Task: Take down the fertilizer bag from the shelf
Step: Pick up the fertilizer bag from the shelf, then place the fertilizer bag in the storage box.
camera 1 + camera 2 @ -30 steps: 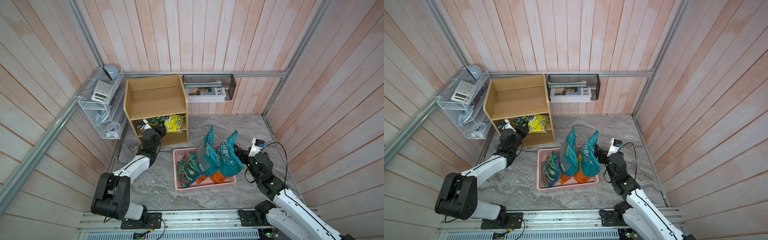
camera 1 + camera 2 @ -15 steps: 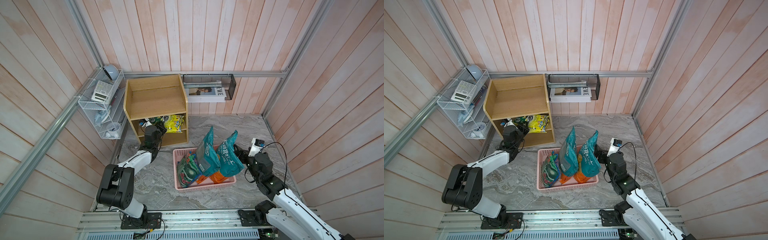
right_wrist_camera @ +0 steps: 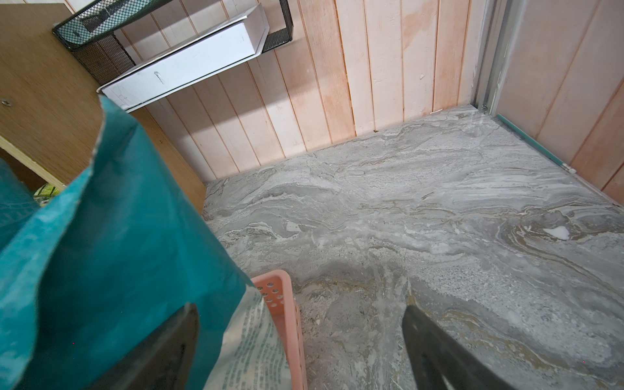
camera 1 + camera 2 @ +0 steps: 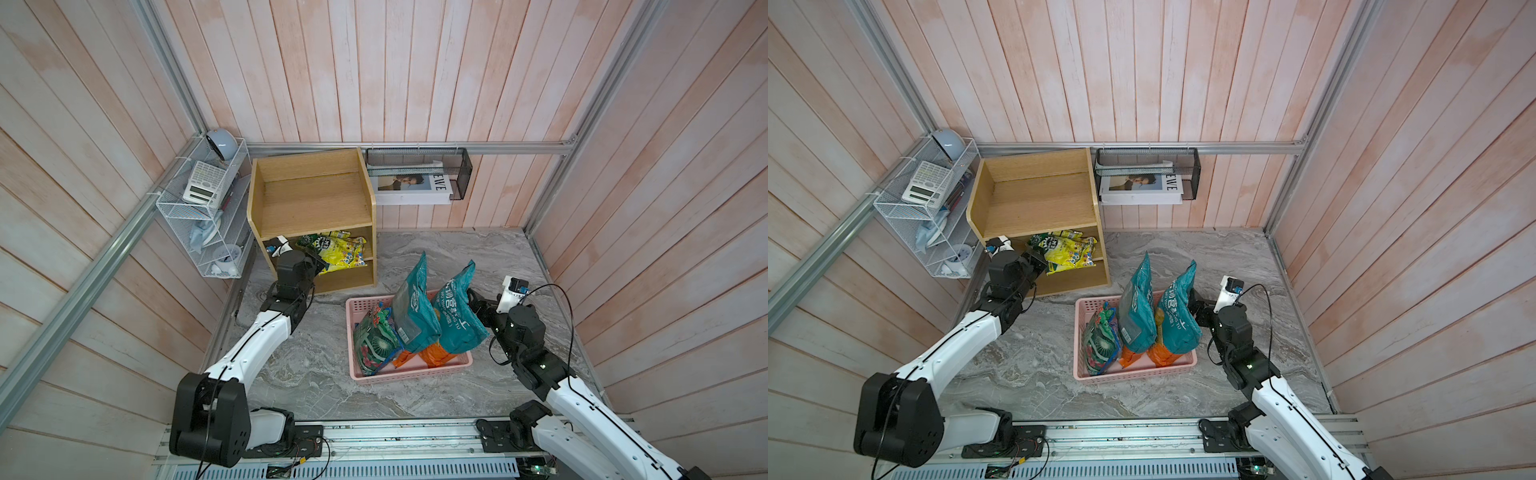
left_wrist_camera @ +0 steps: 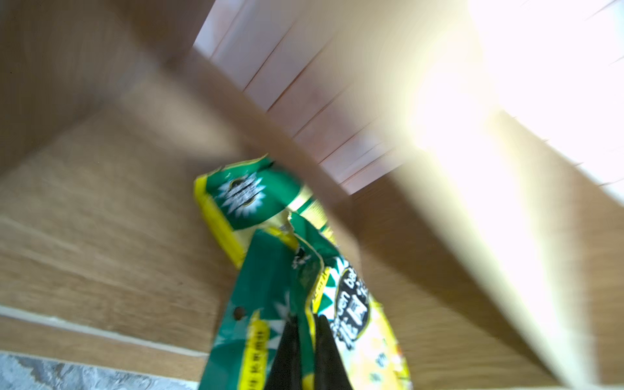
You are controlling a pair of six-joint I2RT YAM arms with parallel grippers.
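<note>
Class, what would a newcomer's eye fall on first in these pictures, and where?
A yellow-green fertilizer bag lies on the middle tier of the wooden shelf, its edge pinched in the shut jaws of the left gripper. Two tall teal bags stand in the central pink basket.

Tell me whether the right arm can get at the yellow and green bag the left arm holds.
Probably not. The teal bags in the pink basket stand between it and the shelf, where the jaws of the left arm pinch that bag.
</note>
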